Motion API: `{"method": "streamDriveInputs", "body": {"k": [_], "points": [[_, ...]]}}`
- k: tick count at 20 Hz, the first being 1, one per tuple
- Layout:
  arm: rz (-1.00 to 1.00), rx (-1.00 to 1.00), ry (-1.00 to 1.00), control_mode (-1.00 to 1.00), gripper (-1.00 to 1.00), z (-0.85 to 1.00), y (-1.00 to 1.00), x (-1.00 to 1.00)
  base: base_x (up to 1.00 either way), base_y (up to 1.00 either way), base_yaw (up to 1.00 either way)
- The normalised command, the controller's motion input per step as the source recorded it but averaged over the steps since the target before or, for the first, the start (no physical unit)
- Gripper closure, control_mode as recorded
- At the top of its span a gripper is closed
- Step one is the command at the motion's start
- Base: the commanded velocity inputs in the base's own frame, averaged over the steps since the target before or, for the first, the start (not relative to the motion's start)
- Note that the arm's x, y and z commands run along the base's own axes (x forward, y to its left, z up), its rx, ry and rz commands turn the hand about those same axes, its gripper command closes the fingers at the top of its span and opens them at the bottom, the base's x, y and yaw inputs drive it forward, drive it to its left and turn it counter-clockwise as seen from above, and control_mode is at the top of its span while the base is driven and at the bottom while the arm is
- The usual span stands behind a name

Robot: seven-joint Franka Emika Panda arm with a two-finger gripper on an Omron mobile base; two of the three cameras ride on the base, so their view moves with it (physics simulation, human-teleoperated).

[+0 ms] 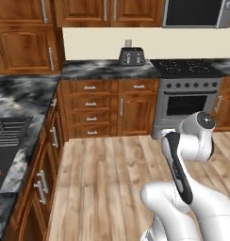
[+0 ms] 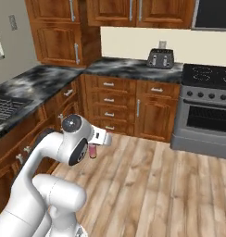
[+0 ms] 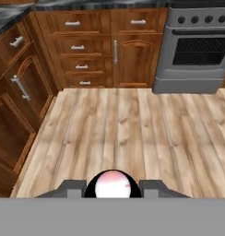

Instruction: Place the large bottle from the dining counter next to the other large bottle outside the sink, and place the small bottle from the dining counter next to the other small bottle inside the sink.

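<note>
The wooden floor (image 3: 114, 133) is seen spread ahead, with the oven (image 3: 197, 50) at about one o'clock in the hand view. The small bottle (image 2: 92, 151) is held at six o'clock there, its long axis hanging roughly upright below the hand. The gripper (image 3: 112, 188) is closed narrowly on it, one finger on each side.

The white Franka arm (image 2: 50, 180) stood folded close over its base, elbow joint raised and forearm angled downward. The gripper (image 3: 113, 186) pointed out across the floor and slightly down, its two dark fingers (image 3: 70, 188) clamped on either side of the small bottle (image 3: 113, 184), whose pink body hung below the hand in the right base view.
</note>
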Motion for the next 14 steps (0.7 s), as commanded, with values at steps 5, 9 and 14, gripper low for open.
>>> {"method": "streamDriveInputs", "body": {"k": [5,9,14], "points": [[0.0,0.0,0.0,1.0,1.0,0.0,0.0,0.0,0.36,-0.52,0.46],[0.0,0.0,0.0,1.0,1.0,0.0,0.0,0.0,0.29,-0.58,0.47],[0.0,0.0,0.0,1.0,1.0,0.0,0.0,0.0,0.34,-0.6,0.48]]}}
